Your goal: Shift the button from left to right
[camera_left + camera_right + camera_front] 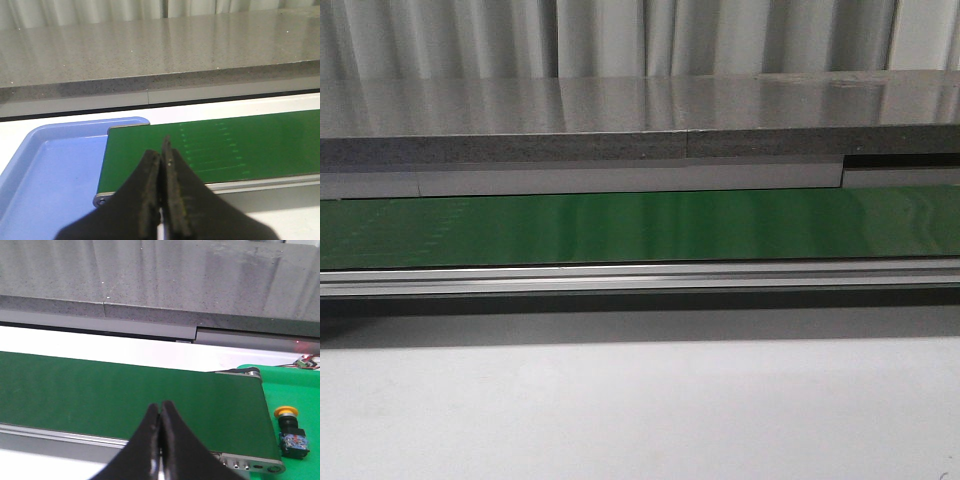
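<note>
Pale curtains hang behind a long grey speckled counter (620, 110), and in front of it a green conveyor belt (640, 228) runs from side to side across the front view, bare in that picture. Neither arm shows there.

Seen from the left wrist, the left pincer (161, 160) has its black fingers pressed together on nothing, hovering near the belt's left end, where a light blue tray (45, 170) sits with nothing visible inside it.

Seen from the right wrist, the right pincer (160, 412) is likewise pressed together and holding nothing, above the belt's near edge. Just past the belt's right end, the button (290, 432) lies on a green surface (300, 390), apart from the pincer.

Judging by this, the move looks essentially done: the button already rests on the right side, and the left tray appears emptied. Little seems left beyond pulling the arms clear.

The button lies on its side, its long axis roughly parallel to the belt's end edge, yellow-orange cap pointing away toward the counter, black body with red and blue marks nearer the camera.
</note>
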Controlling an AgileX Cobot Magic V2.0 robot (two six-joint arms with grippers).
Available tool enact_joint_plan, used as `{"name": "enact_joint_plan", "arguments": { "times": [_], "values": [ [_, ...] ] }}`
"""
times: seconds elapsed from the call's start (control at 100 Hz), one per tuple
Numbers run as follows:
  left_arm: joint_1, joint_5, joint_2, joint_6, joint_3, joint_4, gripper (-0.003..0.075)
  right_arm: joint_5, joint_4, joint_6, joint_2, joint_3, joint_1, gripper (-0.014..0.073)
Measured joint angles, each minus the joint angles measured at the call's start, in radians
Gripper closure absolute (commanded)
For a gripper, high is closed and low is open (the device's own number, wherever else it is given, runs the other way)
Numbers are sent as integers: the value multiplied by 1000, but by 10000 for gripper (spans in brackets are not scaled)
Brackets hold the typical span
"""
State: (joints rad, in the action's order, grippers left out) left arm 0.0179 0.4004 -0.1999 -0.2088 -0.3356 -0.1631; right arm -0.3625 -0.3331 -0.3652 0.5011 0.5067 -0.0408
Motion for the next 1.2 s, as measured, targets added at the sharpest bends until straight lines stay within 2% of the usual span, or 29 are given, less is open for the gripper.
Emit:
{"name": "enact_joint_plan", "arguments": {
  "times": [0.74,0.83,1.03,1.2],
  "values": [
    [0,0,0,0,0,0,740,-2,-8,0,-4,-15,0,662],
    [0,0,0,0,0,0,740,-2,32,35,-25,-17,15,662],
    [0,0,0,0,0,0,740,4,221,220,-99,-24,115,662],
    [0,0,0,0,0,0,740,89,270,261,-174,-101,158,662]
  ]
}}
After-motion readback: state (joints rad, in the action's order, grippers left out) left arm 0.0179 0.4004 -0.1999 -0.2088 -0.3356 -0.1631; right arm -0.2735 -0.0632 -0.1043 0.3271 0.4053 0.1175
